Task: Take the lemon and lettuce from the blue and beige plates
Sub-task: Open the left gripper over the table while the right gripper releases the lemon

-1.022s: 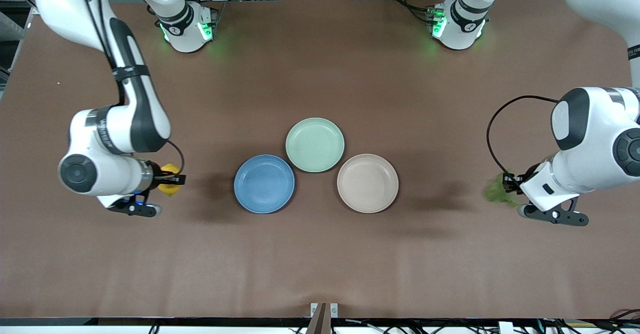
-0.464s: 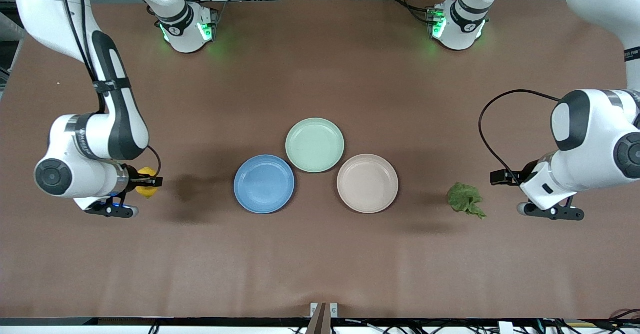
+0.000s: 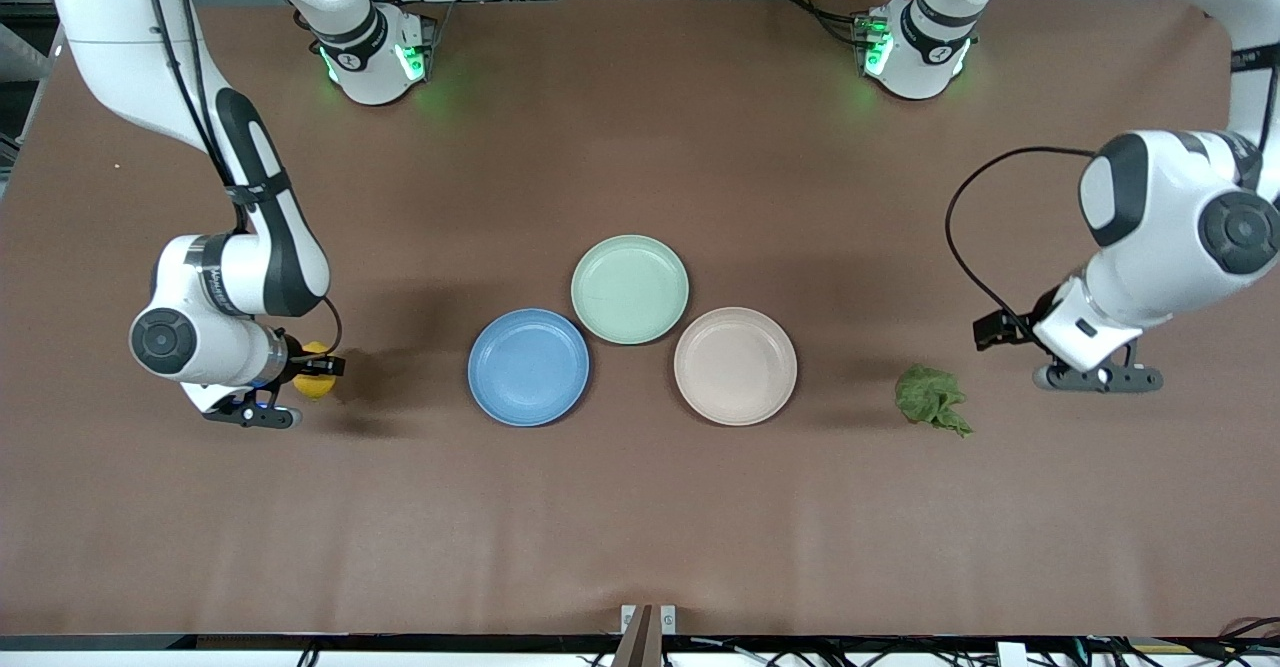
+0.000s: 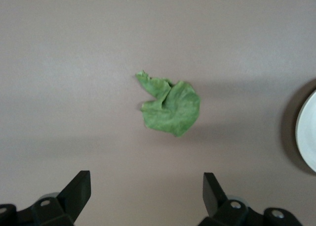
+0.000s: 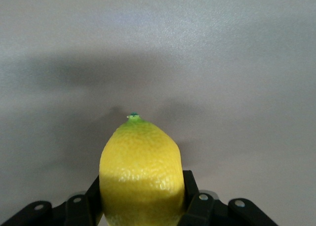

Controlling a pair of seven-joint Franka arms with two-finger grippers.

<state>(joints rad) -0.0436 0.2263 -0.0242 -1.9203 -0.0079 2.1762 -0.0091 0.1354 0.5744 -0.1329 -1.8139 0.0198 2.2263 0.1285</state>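
Brown matting covers the desk [image 3: 640, 507], on which three plates stand close together near its middle: the blue plate [image 3: 528, 367] toward the right arm's end, the beige plate [image 3: 735, 366] toward the left arm's end, and a mint-green plate [image 3: 630, 289] between them and farther from the front camera. All three plates are bare. The lettuce [image 3: 931, 399] lies on the desk matting, apart from the beige plate and toward the left arm's end; in the left wrist view the leaf [image 4: 170, 107] rests flat and crumpled with nothing touching it. The left pincer [image 3: 992, 332] is over the desk just beside the lettuce, its fingers [image 4: 74, 191] spread wide and holding nothing. The lemon [image 3: 314, 370] is well apart from the blue plate, toward the right arm's end of the desk. The right pincer [image 3: 322, 367] is clamped on the lemon; the right wrist view shows the fruit [image 5: 141, 174] gripped on both flanks, stem tip pointing away from the wrist, low over the matting.
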